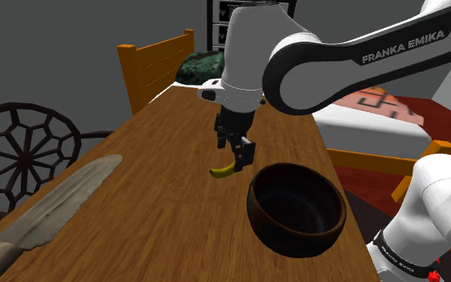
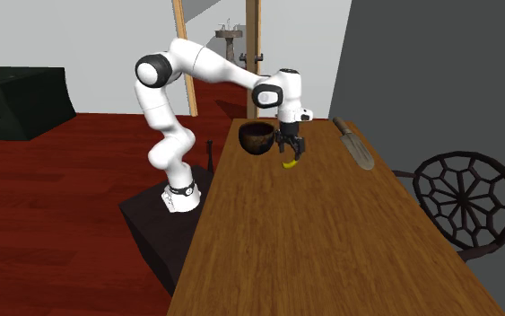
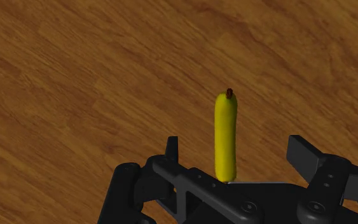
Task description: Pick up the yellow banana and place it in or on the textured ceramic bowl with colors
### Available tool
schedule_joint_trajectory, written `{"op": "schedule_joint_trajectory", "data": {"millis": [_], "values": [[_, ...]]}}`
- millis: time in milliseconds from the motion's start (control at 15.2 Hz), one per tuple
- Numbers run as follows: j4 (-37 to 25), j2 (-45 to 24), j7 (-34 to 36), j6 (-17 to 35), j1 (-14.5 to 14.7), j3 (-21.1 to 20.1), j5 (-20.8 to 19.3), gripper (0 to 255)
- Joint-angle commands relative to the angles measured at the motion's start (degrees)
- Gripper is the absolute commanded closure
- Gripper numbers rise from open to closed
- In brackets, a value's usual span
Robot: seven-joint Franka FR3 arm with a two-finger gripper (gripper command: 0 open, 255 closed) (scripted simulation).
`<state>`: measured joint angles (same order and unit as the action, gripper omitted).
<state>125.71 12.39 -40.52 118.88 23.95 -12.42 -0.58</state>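
Between the fingers of the gripper lies only one end of the banana, with a gap on each side: they stand apart and do not touch it. Closing on that end is the risk, I judge. The long free part could swing, twist or slip out on the lift, and the short carry to the bowl, just beside it on the table, could clip the rim. Whether the banana rests on the table or hangs just off it I cannot tell. Elbow high, the arm bends over from the stand, with the gripper pointing straight down, low over the table.
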Motion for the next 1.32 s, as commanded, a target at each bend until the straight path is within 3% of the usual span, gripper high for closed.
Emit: {"op": "schedule_joint_trajectory", "data": {"millis": [0, 330, 858, 924, 1254], "values": [[1.08, -0.79, -0.26, 1.85, 0.16, -0.20, -0.15, 0], [3.12, -2.33, 0.04, 5.39, 0.06, -0.30, -0.56, 0], [3.13, -2.32, 0.04, 5.39, 0.06, -0.30, -0.56, 0], [3.13, -2.32, 0.04, 5.39, 0.06, -0.30, -0.56, 255], [3.12, -2.32, 0.04, 5.39, 0.06, -0.30, -0.56, 255]]}}
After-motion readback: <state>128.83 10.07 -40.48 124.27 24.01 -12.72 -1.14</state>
